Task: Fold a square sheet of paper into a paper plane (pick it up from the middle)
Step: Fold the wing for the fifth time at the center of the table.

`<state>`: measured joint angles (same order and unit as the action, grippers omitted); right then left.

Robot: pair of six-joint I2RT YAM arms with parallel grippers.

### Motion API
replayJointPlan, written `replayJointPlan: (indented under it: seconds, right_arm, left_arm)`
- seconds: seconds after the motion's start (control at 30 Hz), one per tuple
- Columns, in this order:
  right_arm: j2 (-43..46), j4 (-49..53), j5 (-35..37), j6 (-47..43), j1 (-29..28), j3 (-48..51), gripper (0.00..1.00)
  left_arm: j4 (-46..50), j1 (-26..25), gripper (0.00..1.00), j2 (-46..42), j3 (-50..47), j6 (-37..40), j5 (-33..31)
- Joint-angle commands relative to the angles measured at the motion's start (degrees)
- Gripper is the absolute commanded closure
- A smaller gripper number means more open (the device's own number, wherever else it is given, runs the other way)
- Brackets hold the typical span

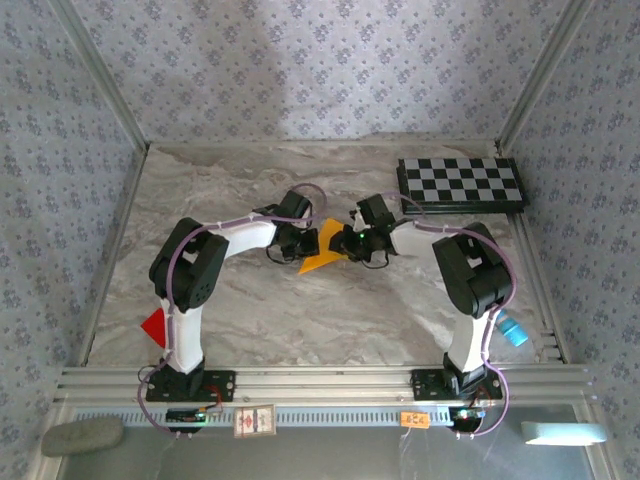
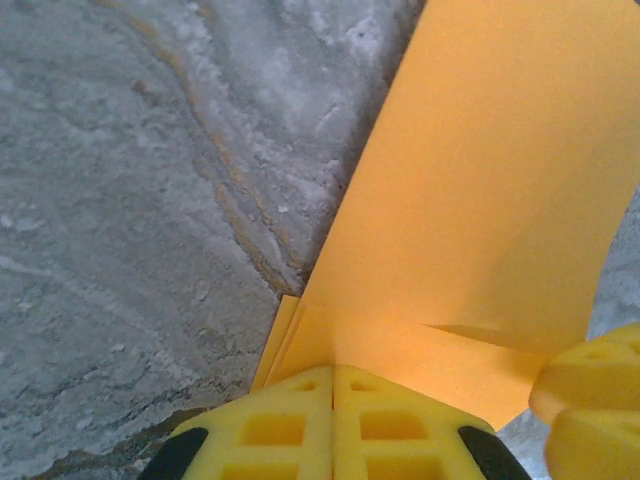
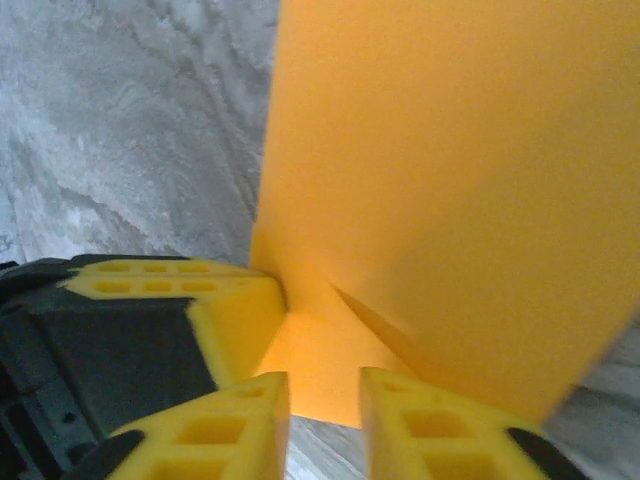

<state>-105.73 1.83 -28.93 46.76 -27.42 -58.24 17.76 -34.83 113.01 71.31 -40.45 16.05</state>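
**Q:** Where is the sheet (image 1: 322,250) lying?
**A:** It is sitting at the middle of the worktop (image 1: 300,320), partly folded, with one flap standing up. The left claw (image 2: 333,378) is pinching a folded corner, jaws fully together.
**Q:** And the right claw (image 3: 325,390)?
**A:** It is standing narrowly parted, with the sheet's edge in the gap, apparently unclamped.
**Q:** Handling?
**A:** The paper is looking thin, light and limp, so it is likely creasing easily. Gripping the doubled layers is probably giving the firmest hold.

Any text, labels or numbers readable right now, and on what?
White tag on the front rail: print too small to read.
Orange tag on the same rail: marks too small to read.
Orange-yellow paper, checkerboard: no text visible.
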Motion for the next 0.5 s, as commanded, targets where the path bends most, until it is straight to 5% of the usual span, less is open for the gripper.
replayJointPlan:
  seconds: [0.0, 0.47]
  right_arm:
    - [2.75, -1.36, 3.68, 6.91, 1.3, 3.01, 0.68]
    - [-0.59, -7.29, -0.7, 13.97, 0.91, 3.88, 0.68]
  left_arm:
    - [3.46, -0.1, 0.94, -0.16, -2.52, -5.85, -0.7]
    - [2.98, -0.22, 0.94, -0.45, -2.49, -9.12, 0.07]
